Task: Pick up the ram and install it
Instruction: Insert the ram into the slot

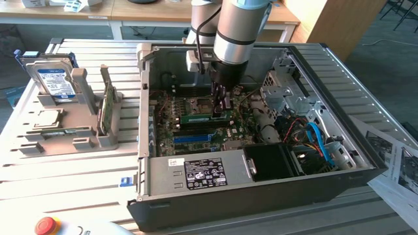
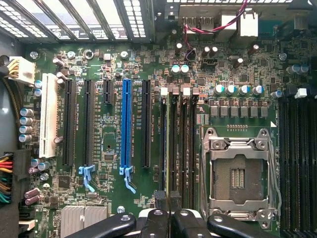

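Holding the ram (image 1: 196, 118) between narrow jaws, the gripper (image 1: 222, 109) stands inside the open computer case (image 1: 261, 201), memory slots (image 2: 184, 144) directly beneath it.

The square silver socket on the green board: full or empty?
Empty: the square silver metal socket frames bare contacts, with no chip seated inside.
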`<state>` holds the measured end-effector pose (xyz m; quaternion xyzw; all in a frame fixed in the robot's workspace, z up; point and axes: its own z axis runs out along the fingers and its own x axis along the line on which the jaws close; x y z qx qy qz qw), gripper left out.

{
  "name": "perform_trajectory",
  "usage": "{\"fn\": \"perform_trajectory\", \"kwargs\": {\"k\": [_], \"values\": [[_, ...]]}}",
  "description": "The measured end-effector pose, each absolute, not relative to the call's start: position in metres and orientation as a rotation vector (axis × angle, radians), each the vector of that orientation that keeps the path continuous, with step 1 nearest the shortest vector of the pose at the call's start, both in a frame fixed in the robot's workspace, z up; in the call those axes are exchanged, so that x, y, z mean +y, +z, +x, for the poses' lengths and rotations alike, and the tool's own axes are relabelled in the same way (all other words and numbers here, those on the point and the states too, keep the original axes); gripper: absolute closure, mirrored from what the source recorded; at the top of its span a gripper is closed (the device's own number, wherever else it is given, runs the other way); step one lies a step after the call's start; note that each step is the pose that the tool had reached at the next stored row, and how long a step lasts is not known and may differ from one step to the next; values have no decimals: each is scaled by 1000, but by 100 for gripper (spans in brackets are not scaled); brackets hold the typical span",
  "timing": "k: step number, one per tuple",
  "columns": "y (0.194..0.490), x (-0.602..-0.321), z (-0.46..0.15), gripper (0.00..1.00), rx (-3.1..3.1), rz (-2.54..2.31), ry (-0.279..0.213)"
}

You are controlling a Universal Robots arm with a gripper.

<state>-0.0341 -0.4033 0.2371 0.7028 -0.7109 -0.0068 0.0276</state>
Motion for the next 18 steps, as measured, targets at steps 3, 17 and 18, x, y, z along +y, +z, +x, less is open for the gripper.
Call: {"fn": "perform_trajectory", "kwargs": {"k": [3, 17, 18], "values": [[237, -403, -34, 88, -2195, 2170, -21], [235, -407, -34, 88, -2195, 2170, -21], [235, -407, -34, 88, -2195, 2170, -21]]}}
